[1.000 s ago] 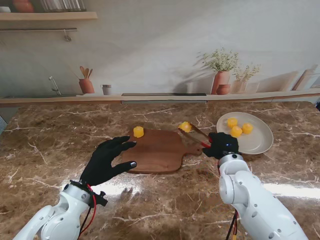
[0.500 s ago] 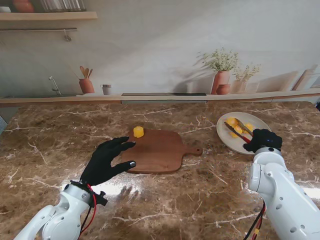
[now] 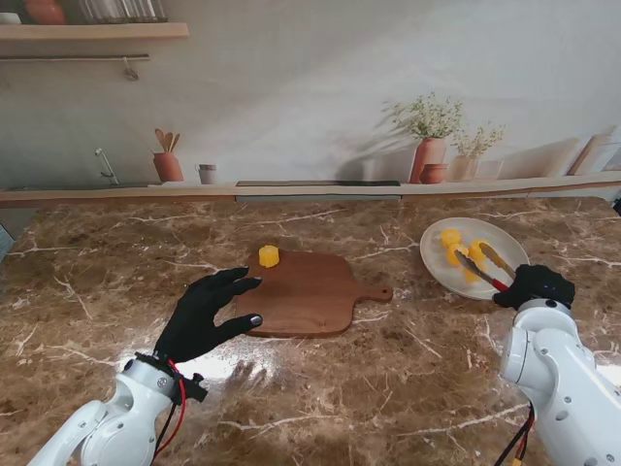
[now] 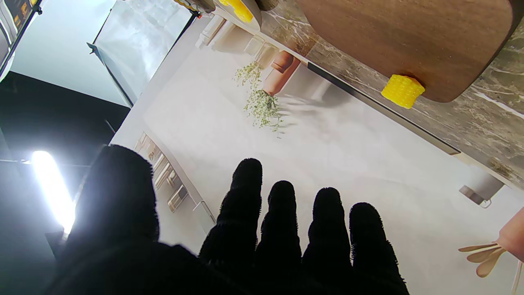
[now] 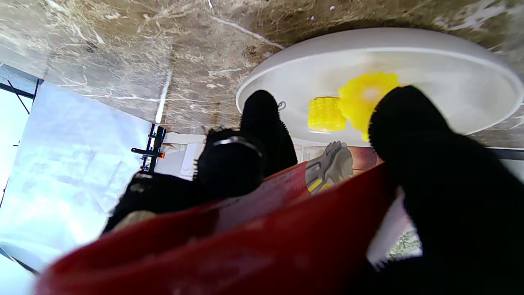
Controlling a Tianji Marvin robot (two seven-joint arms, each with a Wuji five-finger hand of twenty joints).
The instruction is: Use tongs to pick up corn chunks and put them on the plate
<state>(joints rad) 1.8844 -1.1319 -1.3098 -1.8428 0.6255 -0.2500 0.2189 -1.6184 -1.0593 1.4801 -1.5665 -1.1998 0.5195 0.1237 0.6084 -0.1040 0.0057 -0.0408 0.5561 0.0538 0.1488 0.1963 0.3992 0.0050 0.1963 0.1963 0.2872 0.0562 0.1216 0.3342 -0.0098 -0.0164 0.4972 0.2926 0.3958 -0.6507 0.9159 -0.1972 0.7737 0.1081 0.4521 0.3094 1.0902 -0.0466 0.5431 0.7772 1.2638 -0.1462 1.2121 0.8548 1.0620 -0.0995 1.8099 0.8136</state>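
**Release over the plate, one chunk left on the board**

The red-handled metal tongs [image 3: 482, 266] are held in the black-gloved right hand [image 3: 536, 285], whose fingers are wrapped around the red grip; the tong arms are seen spread apart over the round white plate [image 3: 439, 274], with the tips reaching in among the yellow corn chunks [image 3: 451, 238] lying there. From the stand's view, several chunks are gathered on the plate, though their exact number cannot be told because the tongs cross them. Whether a chunk is touched by the tips at this moment cannot be made out. In the right wrist view, two chunks [image 5: 326, 114] are seen resting on the plate's surface beyond the fingers.

The step in hand is judged to be the placing: a chunk appears to have been set down and the tongs opened.

One yellow corn chunk [image 3: 269, 256] is left at the far left corner of the brown wooden cutting board [image 3: 310, 296], well apart from the plate. The black-gloved left hand [image 3: 206, 313] is held in the air with fingers spread, holding nothing, near the board's left edge, not touching it.

For the next move, the tongs would need to be lifted clear of the plate, carried leftward across the board, lowered with the arms astride the remaining chunk, and squeezed firmly enough that the rounded piece is not rolled away.
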